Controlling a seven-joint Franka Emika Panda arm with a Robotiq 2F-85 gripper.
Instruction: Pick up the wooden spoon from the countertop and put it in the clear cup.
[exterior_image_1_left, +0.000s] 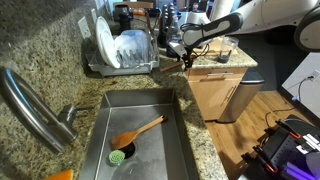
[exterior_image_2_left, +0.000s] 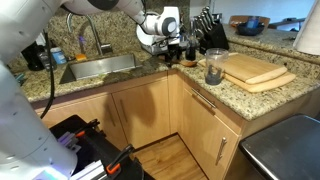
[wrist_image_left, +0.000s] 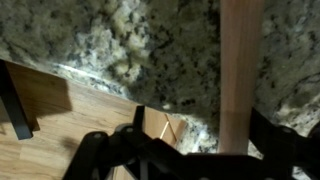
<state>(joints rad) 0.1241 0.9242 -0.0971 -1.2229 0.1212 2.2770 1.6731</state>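
Observation:
My gripper (wrist_image_left: 240, 150) is closing on the handle of the slim light-brown wooden spoon (wrist_image_left: 240, 70), which runs straight up the wrist view over the speckled granite countertop (wrist_image_left: 150, 45). In both exterior views the gripper (exterior_image_1_left: 185, 57) (exterior_image_2_left: 171, 50) hangs just above the counter corner beside the sink. The clear cup (exterior_image_2_left: 213, 68) stands on the countertop (exterior_image_2_left: 190, 82) a short way from the gripper, next to the cutting boards. The spoon's bowl shows beside the gripper in the second exterior view.
A bigger orange-brown spoon (exterior_image_1_left: 140, 130) and a green brush (exterior_image_1_left: 118, 155) lie in the sink (exterior_image_1_left: 100, 120). A dish rack with plates (exterior_image_1_left: 122, 50) stands behind it. Dark bottles (exterior_image_2_left: 188, 47), a knife block (exterior_image_2_left: 210, 25) and wooden cutting boards (exterior_image_2_left: 255, 70) stand near the cup.

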